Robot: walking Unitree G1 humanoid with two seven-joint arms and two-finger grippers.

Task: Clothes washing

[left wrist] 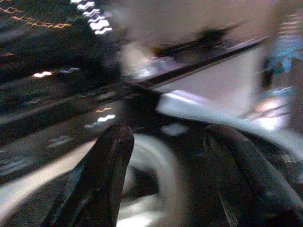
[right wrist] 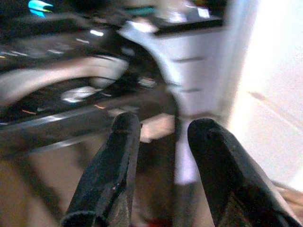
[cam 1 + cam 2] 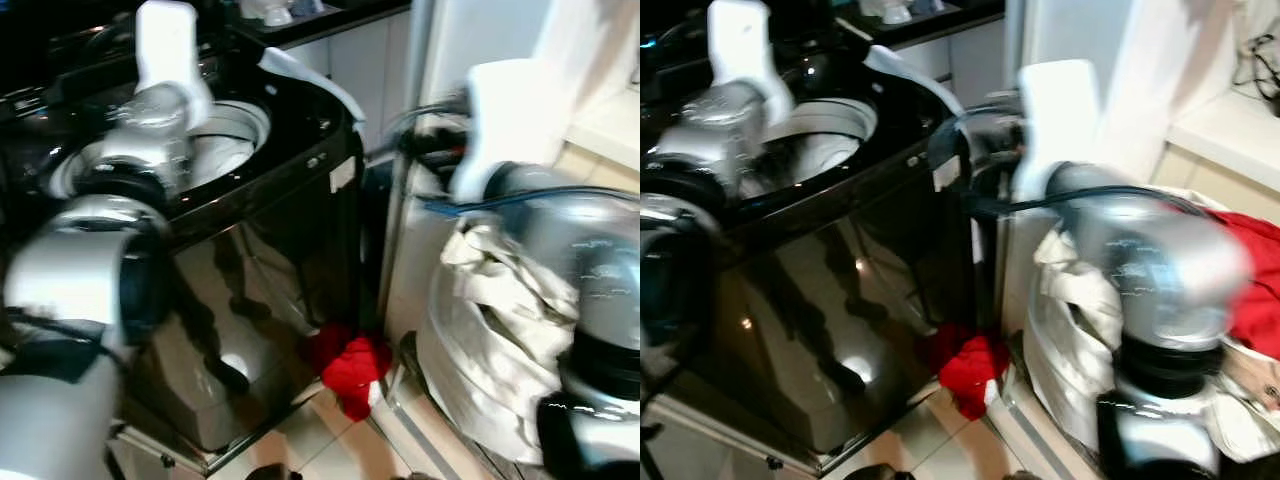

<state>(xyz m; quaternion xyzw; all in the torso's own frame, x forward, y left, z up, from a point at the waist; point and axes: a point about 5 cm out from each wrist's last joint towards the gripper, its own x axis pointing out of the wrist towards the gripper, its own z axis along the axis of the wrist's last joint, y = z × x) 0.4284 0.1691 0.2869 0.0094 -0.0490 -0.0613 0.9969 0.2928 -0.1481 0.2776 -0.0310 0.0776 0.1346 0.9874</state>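
Observation:
A black top-loading washing machine [image 3: 250, 230] stands with its lid up and its pale drum opening [image 3: 225, 140] showing. My left arm [image 3: 150, 110] reaches over the drum. In the left wrist view my left gripper [image 1: 168, 132] is open above the drum rim with nothing between its fingers. My right arm [image 3: 500, 130] is raised to the right of the machine. In the right wrist view my right gripper [image 2: 165, 123] is open and empty, facing the machine's right front corner. A red garment [image 3: 352, 372] lies on the floor beside the machine. The frames are blurred.
A heap of white cloth [image 3: 500, 320] sits to the right of the machine, with more red fabric [image 3: 1250, 270] on it. White cabinets [image 3: 350, 50] stand behind, and a pale counter [image 3: 1230, 125] is at the right. The floor is tiled [image 3: 320, 445].

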